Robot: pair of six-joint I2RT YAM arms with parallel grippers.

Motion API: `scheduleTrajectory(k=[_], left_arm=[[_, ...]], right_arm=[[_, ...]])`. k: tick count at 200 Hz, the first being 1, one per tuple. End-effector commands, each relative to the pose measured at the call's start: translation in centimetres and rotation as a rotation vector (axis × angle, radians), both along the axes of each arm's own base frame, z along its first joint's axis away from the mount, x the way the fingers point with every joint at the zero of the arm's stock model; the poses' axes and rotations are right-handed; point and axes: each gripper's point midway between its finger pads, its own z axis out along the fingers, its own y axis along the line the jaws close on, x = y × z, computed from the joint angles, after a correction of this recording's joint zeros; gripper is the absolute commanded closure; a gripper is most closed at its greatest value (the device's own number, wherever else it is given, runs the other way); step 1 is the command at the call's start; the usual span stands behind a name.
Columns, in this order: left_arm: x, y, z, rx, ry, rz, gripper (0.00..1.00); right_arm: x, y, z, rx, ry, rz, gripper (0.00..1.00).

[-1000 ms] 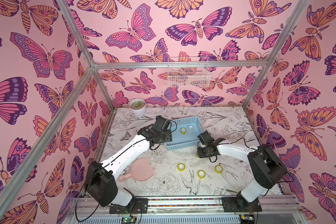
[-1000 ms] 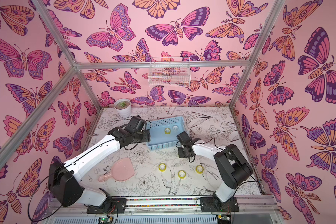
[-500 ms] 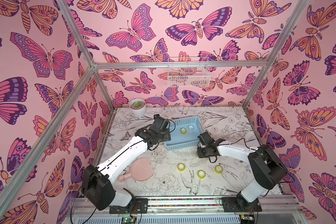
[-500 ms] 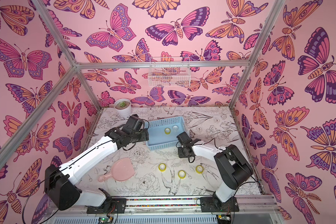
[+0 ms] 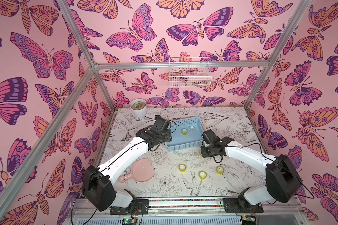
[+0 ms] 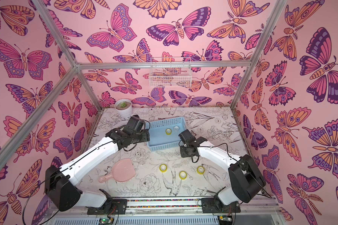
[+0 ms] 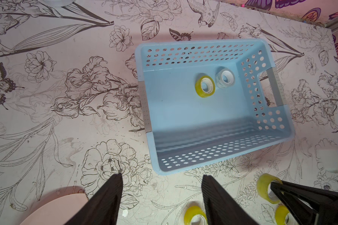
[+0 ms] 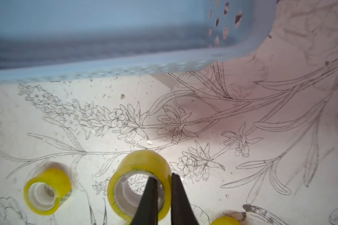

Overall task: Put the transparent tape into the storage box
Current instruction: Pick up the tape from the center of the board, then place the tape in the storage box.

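Observation:
The storage box [image 5: 183,147] [image 6: 164,146] is a light blue perforated basket at mid-table. Inside lie a yellow tape roll [image 5: 184,131] [image 7: 204,86] and a colourless one [image 5: 191,128] [image 7: 224,78]. My right gripper [image 8: 163,177] is shut on another yellow roll [image 8: 139,183] [image 7: 265,188], one finger inside the ring and one outside, low over the table just in front of the box. In both top views the wrist hides most of that roll. Three yellow rolls [image 5: 182,168] [image 5: 202,174] [image 5: 220,169] lie nearer the front. My left gripper [image 7: 161,176] hangs open and empty beside the box's near left corner.
A pink dustpan lies at the front left, under the left forearm. A white pot with a succulent [image 5: 138,107] stands in the back left corner. A white wire basket [image 5: 189,75] hangs on the back wall.
The right jaws have closed onto the yellow roll in front of the box. The left arm has drawn back slightly to the left, its jaws still apart.

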Motion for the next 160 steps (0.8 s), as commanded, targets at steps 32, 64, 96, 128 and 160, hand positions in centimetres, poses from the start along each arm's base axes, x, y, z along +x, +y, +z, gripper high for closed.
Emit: scheduleTrajectory(k=[32, 64, 96, 128, 160], left_arm=[[-0.8, 0.4, 0.4, 0.021, -0.029, -0.043, 0.30], [-2.0, 1.0, 0.4, 0.014, -0.034, -0.064, 0.30], [-3.7, 1.8, 1.3, -0.019, -0.060, -0.077, 0.30], [-4.8, 2.4, 0.8, -0.026, -0.051, -0.069, 0.30], [-5.0, 2.5, 0.3, -0.032, -0.036, -0.059, 0.30]], right_arm=[[2.7, 1.0, 8.9, -0.044, -0.114, 0.041, 1.00], [6.3, 2.8, 9.9, -0.084, -0.142, 0.068, 1.00], [9.7, 4.0, 7.9, -0.100, -0.069, 0.080, 1.00], [12.2, 3.8, 4.7, -0.113, 0.006, 0.069, 1.00], [13.2, 3.4, 1.0, -0.100, 0.090, 0.062, 1.00]])
